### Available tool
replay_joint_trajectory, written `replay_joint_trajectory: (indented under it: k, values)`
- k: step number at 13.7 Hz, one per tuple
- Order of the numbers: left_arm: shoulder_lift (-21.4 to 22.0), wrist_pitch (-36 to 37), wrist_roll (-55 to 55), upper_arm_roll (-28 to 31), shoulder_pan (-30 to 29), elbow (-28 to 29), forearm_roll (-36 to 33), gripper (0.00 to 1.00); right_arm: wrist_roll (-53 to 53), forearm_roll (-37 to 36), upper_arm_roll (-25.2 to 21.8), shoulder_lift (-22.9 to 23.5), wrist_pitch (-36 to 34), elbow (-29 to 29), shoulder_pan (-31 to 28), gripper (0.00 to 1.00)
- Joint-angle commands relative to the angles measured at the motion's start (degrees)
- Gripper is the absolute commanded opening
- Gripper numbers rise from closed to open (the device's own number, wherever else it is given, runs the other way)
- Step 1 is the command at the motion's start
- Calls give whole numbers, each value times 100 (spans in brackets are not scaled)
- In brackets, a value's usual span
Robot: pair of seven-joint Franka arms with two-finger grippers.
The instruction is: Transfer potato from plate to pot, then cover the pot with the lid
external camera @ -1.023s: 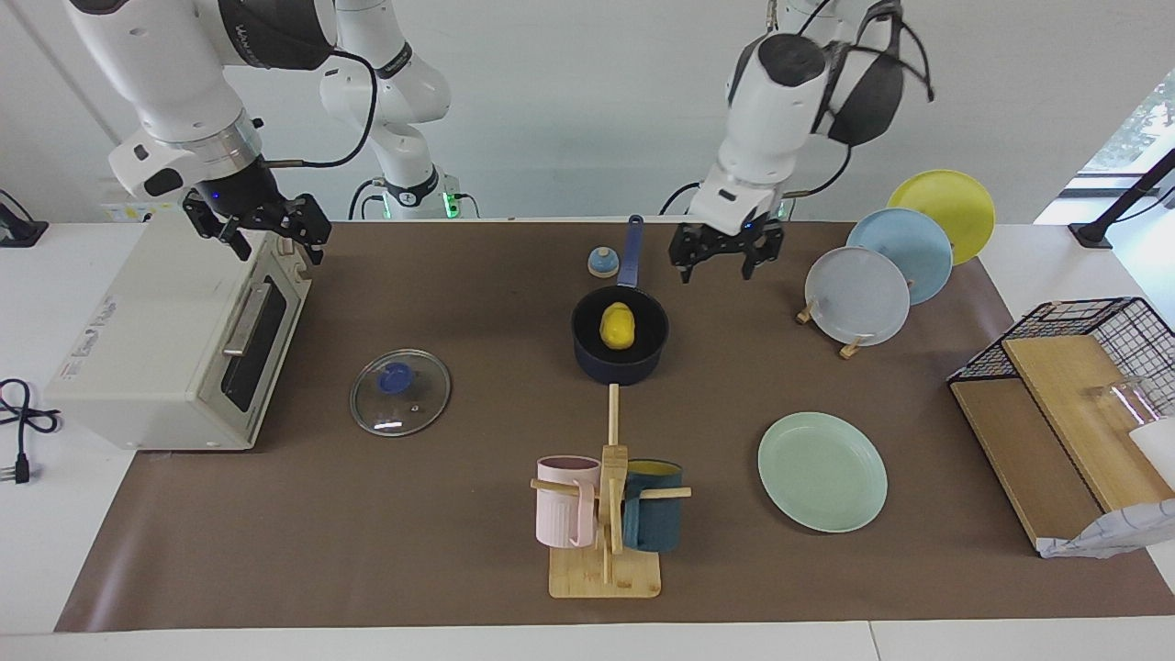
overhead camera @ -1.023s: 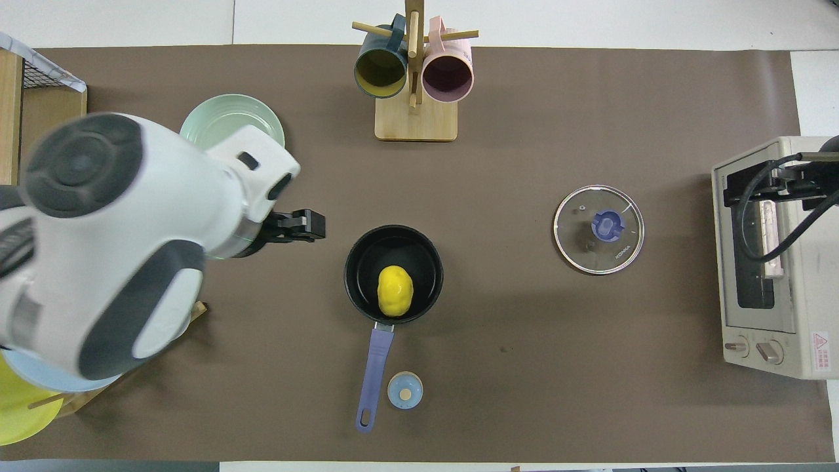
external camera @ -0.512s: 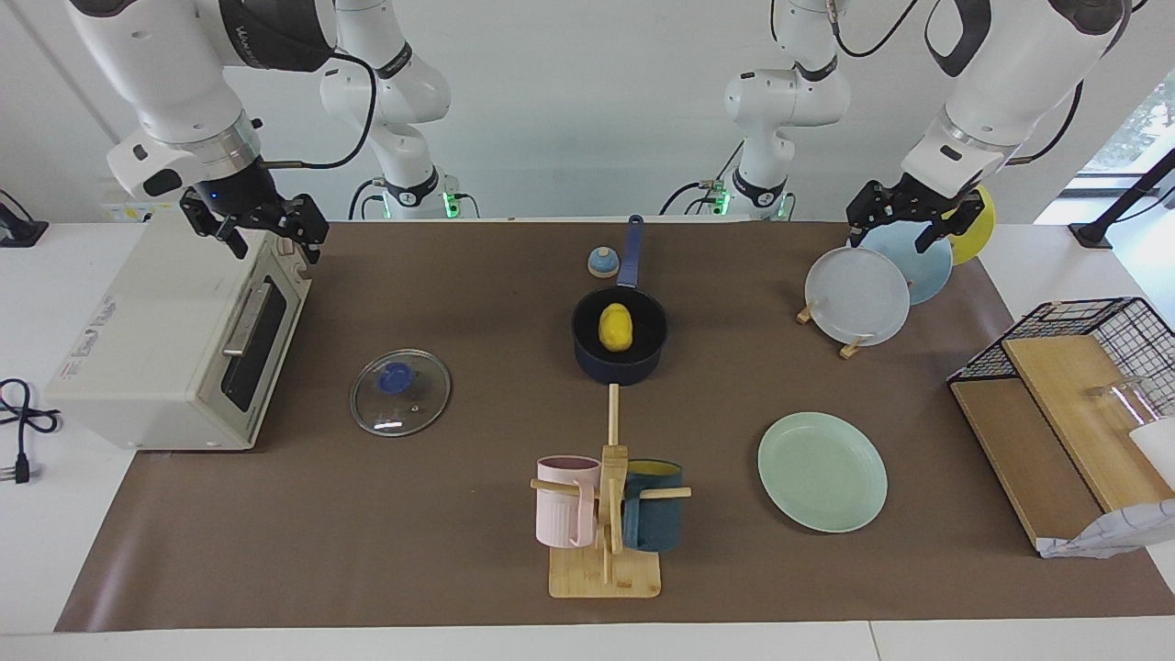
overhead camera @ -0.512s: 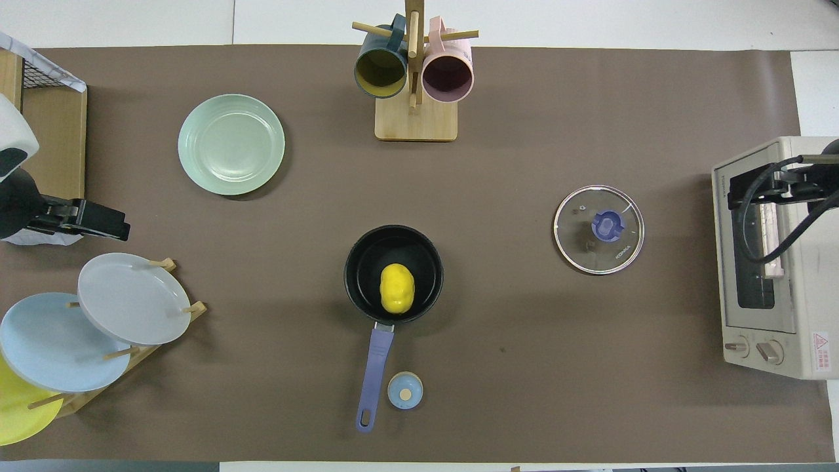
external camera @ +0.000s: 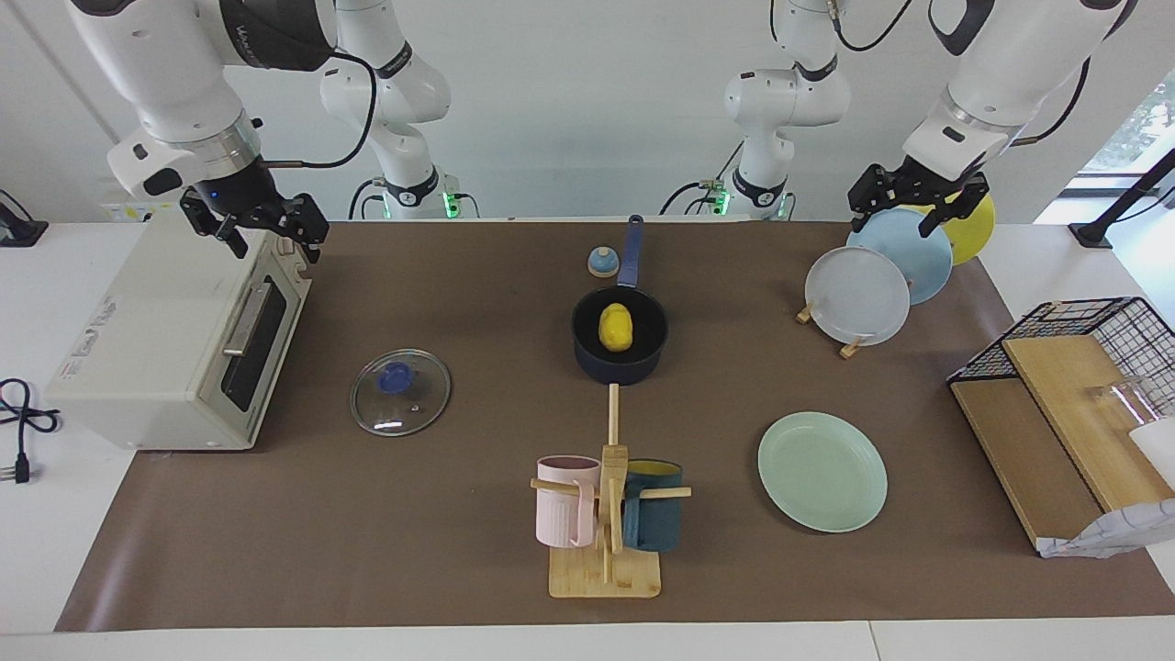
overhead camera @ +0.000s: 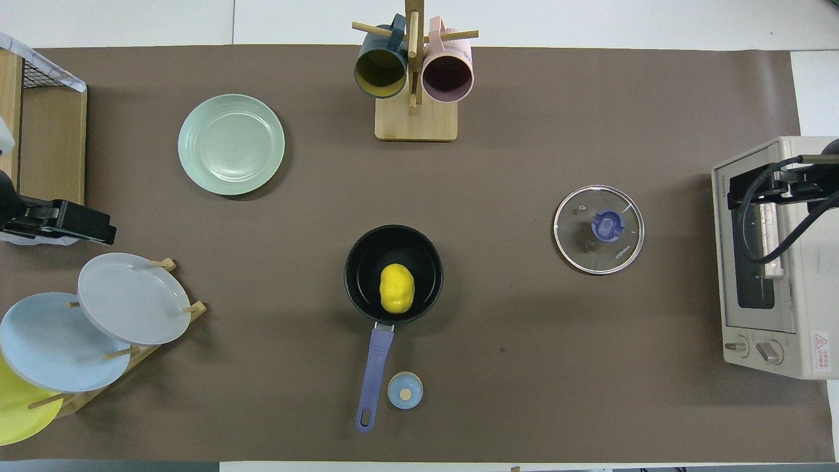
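Observation:
The yellow potato (external camera: 616,328) lies inside the dark navy pot (external camera: 621,370), which stands mid-table with its blue handle (external camera: 631,250) pointing toward the robots; both also show in the overhead view, the potato (overhead camera: 396,288) in the pot (overhead camera: 359,261). The glass lid (external camera: 400,392) (overhead camera: 598,229) lies flat on the mat, toward the right arm's end. The mint-green plate (external camera: 822,471) (overhead camera: 231,144) is bare. My left gripper (external camera: 895,218) is open and empty, raised over the plate rack. My right gripper (external camera: 272,240) is open and empty over the toaster oven.
A toaster oven (external camera: 174,340) stands at the right arm's end. A rack holds grey (external camera: 856,296), light blue and yellow plates. A mug tree (external camera: 608,500) with a pink and a teal mug stands farther out than the pot. A small bell (external camera: 602,263) is beside the pot handle. A wire basket (external camera: 1083,367) stands at the left arm's end.
My left arm has swung away from beside the pot to over the plate rack and risen slightly. The right arm has not moved. The potato stays in the pot.

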State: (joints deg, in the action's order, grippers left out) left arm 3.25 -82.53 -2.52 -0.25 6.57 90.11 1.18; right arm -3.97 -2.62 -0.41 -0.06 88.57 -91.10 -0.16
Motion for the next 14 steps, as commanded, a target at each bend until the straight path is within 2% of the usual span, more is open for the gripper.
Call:
replay_joint_trajectory:
  k: [1,5,14]
  values:
    - [-141,142,129,-1,37,-318,-126,100,28,-54,76,-64,3,-39,-63,100]
    - [-150,-78,304,-36,37,-336,-135,100,19,-63,76,-64,-6,-39,-81,100]
    - [-123,-52,367,-72,72,-178,-100,100,19,-63,76,-64,-15,-39,-37,100]
